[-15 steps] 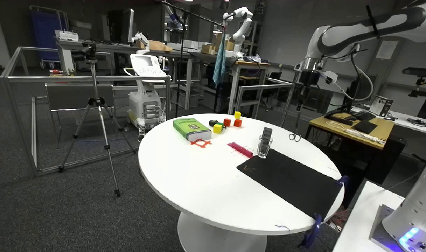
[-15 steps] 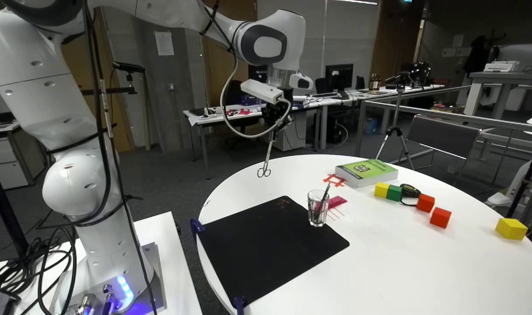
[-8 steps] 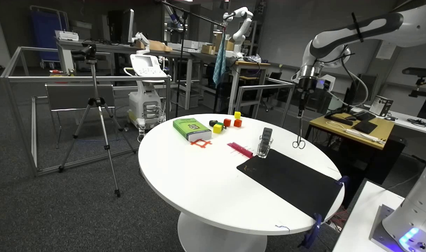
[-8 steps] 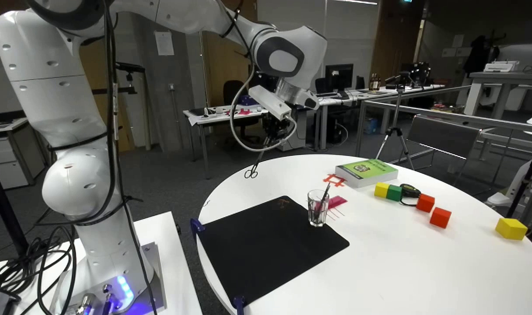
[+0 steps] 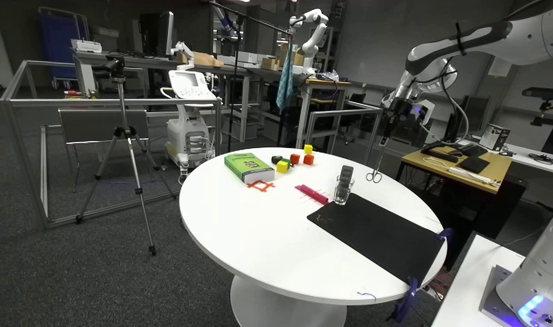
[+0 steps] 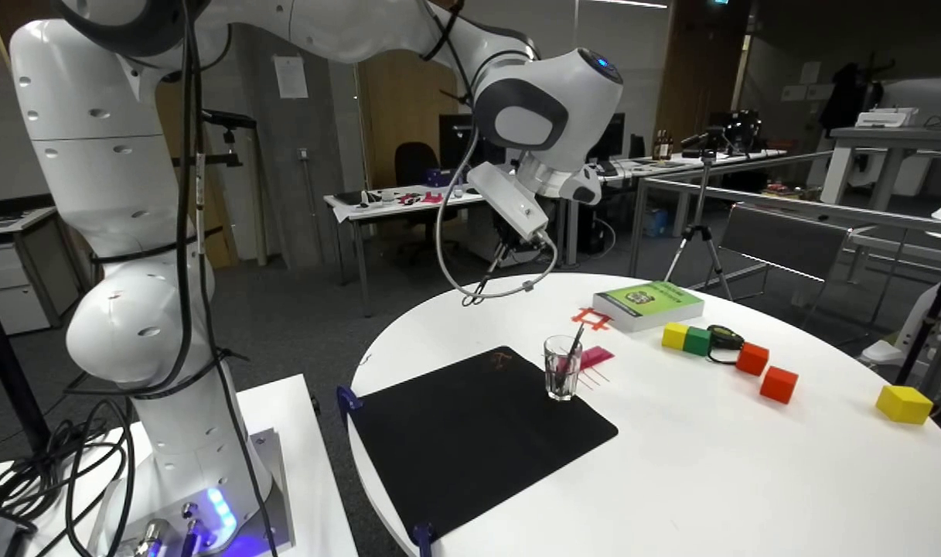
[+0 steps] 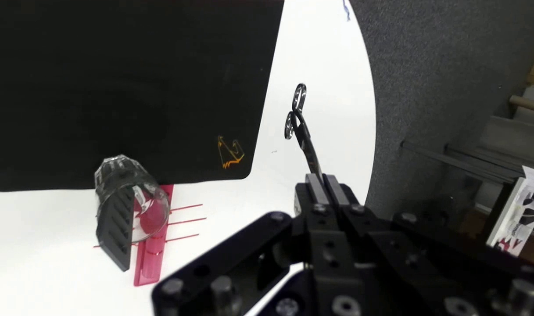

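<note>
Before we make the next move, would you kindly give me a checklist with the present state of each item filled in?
1. The hand is shut on the scissor-handled tool: ok, it grips the end away from the handles.
2. Grip is firm: cannot tell, the held end is hidden.
3. Tool hangs straight down: not ok, it tilts in both exterior views.
4. Tool is unobstructed in every view: not ok, a pale cable crosses its lower end in an exterior view.
5. Tool is apart from the glass: ok, a gap shows in the wrist view.
6. Glass is upright: ok, standing at the edge of the black mat.
</note>
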Motion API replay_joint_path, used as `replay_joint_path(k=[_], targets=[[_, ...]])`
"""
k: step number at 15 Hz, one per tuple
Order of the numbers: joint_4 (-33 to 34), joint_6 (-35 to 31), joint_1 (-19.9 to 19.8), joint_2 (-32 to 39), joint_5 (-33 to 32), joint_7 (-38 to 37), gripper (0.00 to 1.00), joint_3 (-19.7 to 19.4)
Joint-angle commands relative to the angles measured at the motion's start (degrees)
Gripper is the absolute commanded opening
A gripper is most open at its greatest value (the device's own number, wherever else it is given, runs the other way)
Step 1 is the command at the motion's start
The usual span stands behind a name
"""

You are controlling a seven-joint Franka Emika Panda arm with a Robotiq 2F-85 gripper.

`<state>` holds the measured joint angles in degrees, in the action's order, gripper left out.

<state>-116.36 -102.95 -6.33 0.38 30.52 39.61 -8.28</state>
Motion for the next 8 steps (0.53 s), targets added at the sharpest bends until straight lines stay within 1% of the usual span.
replay_joint_path(k=[1,2,5,6,7,8], targets=[[0.10,-1.34,-0.66,0.57,-0.08,0.64,0.01,0.32],[0.08,-1.69,-0.82,1.07,-0.12,0.72,0.03,0.35],[0.08,-1.69,-0.84,1.49,-0.12,0.71,0.03,0.50],[0.08,-1.69,-0.83,1.49,-0.12,0.71,0.01,0.53],[-0.59,-3.05,-0.88,1.72,1.93,2.16,0.01,0.58],[-0.66,-3.16,-0.90,2.07,1.92,2.28,0.01,0.60]])
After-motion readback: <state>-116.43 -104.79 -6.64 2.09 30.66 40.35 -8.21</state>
